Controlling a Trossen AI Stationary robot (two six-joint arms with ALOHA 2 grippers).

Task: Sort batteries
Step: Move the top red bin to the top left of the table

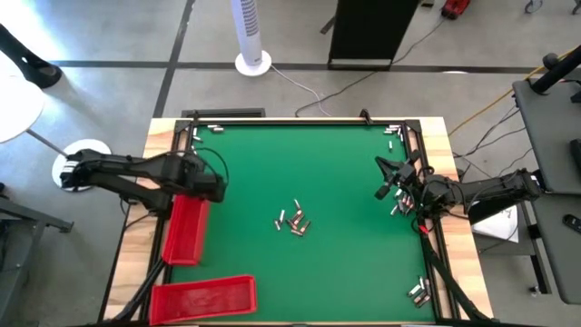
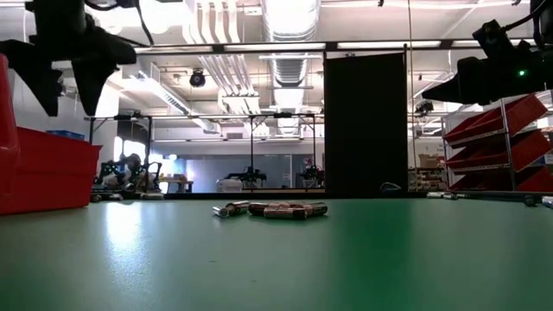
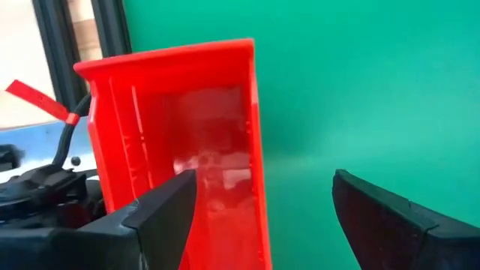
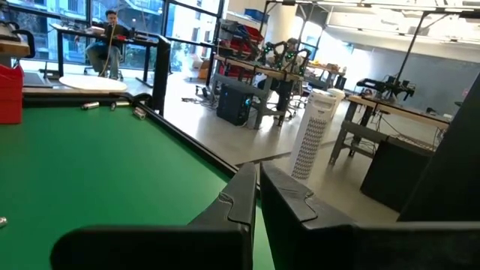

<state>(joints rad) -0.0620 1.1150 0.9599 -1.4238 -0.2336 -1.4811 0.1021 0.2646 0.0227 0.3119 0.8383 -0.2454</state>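
On the green bench [image 1: 345, 173] a small cluster of batteries [image 1: 294, 221] lies near the middle, clear of both arms — in the low view they lie on their sides, touching one another. More batteries sit at the bench's edges: a few by the far right corner [image 1: 392, 133] and some at the near right corner [image 1: 418, 292].

The left tool [image 1: 214, 184] hangs above the far end of a red tray [image 1: 185, 232] at the left side, fingers [image 3: 161, 214] spread wide, pinching nothing. A second red tray [image 1: 204, 297] lies near the front edge.

The right tool [image 1: 385, 171] hovers over the right side of the bench, fingers [image 4: 241, 196] pressed together — apparently empty.
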